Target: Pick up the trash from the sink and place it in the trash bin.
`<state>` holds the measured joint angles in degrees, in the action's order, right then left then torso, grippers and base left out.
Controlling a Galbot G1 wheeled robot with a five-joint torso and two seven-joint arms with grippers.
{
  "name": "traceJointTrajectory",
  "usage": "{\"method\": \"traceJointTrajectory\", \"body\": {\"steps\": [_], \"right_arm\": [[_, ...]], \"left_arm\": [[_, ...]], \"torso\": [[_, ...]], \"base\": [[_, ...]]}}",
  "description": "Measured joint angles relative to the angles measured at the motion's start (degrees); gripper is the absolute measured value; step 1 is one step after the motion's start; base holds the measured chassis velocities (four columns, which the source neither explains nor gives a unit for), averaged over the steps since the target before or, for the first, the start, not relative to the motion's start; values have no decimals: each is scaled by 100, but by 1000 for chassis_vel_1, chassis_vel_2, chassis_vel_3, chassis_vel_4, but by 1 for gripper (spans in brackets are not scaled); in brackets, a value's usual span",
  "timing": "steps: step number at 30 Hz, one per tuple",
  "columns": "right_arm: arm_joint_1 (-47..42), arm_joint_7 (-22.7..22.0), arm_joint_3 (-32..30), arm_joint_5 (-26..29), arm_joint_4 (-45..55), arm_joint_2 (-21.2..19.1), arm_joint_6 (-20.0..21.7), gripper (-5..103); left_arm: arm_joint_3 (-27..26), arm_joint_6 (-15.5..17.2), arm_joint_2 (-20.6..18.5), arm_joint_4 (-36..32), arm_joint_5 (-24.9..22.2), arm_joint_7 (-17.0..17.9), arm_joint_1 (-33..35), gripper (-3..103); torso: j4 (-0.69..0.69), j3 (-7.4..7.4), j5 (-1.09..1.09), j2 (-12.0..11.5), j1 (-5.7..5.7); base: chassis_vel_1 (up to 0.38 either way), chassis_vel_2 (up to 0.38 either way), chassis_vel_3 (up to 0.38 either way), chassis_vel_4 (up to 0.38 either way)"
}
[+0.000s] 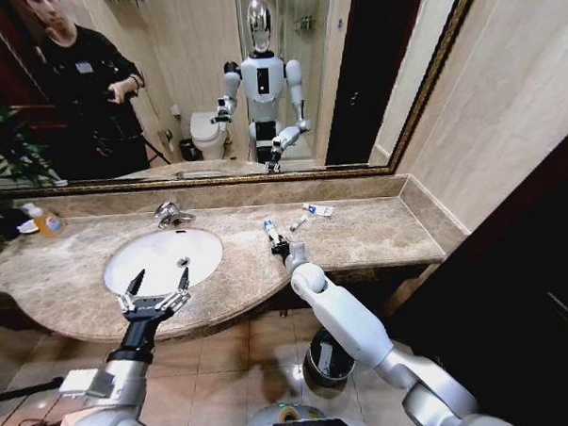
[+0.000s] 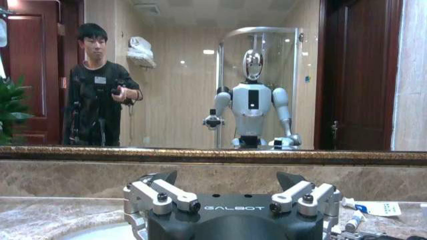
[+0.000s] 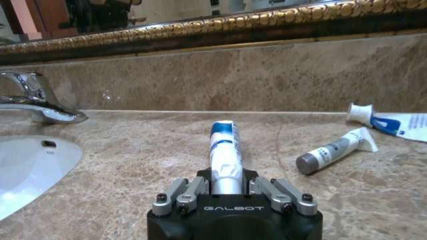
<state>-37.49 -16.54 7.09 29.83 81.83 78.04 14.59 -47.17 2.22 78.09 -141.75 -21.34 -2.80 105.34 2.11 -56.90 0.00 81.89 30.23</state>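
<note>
Beige marble carries the trash here, not the basin: a white tube with blue print (image 3: 223,150) lies on the surface (image 1: 379,232) with its near end between the fingers of the right hand (image 1: 279,248), which looks clenched on it. In the right wrist view the tube's long axis runs straight out ahead of that hand, toward the back wall, so the grip is along the tube, not across it. Beyond the hand and off to its outer side lie a small grey-and-white tube (image 3: 335,150) and, just past that, a white-and-blue tube (image 3: 393,122), both apart from the held one.

The left hand (image 1: 156,288) hovers released, fingers spread, over the near rim of the sink (image 1: 161,258), whose bowl looks bare from the head view. The trash bin (image 1: 326,357) stands on the floor beneath the surface, below and behind the right hand, close beside that arm. By my reading, the right arm is much the nearer to both tube and bin.
</note>
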Motion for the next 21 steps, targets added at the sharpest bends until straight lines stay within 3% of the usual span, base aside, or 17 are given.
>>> {"method": "traceJointTrajectory", "body": {"steps": [10,12,21], "right_arm": [[-449,4,-187,-84,1135,-648,-78,25],[-754,162,-347,-104,1611,-982,-137,25],[-2042,774,-1335,-128,2741,-1539,-223,25]], "left_arm": [[0,0,0,0,0,-1,0,100],[0,0,0,0,0,1,0,100],[0,0,0,0,0,1,0,100]], "torso": [[0,0,1,0,0],[0,0,0,0,0],[-1,1,0,0,0]], "base": [[0,0,0,0],[0,0,0,0],[0,0,0,0]]}}
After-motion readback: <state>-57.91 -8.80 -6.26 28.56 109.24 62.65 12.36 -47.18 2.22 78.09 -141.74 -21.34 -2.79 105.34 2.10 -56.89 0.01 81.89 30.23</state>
